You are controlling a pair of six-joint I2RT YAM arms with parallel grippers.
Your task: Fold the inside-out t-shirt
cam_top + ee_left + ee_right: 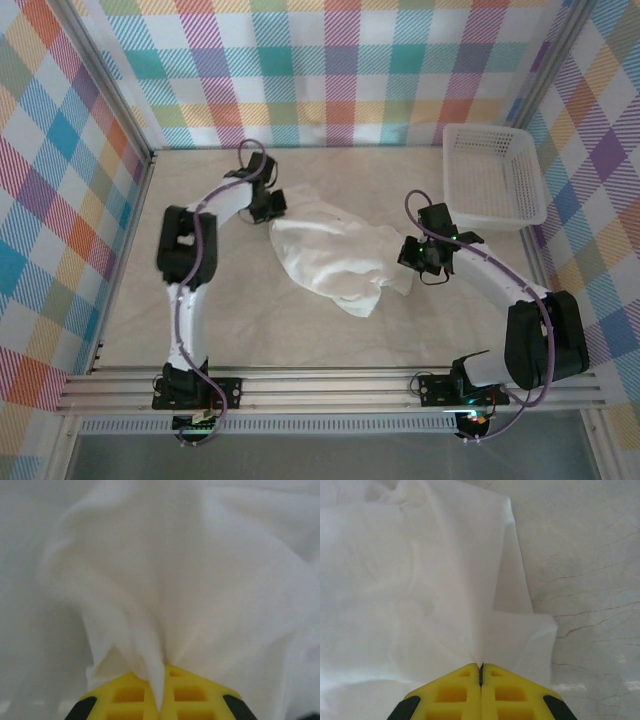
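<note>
Reaching inward from both sides, arms bent at the elbows. Left claw (272, 208) clenched on the far-left edge of the t-shirt (335, 255); right claw (416, 256) clenched on its right edge. T-shirt lies crumpled mid-table (300, 335).

With forearms reaching toward two and ten o'clock, the left tool (271, 209) and right tool (411, 252) clamp tight on the t-shirt (335, 255).

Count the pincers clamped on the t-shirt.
2. The left pincer is shut on a bunched fold at the far left end of the t-shirt. The right pincer is shut on its right edge, on the side toward the basket.
</note>
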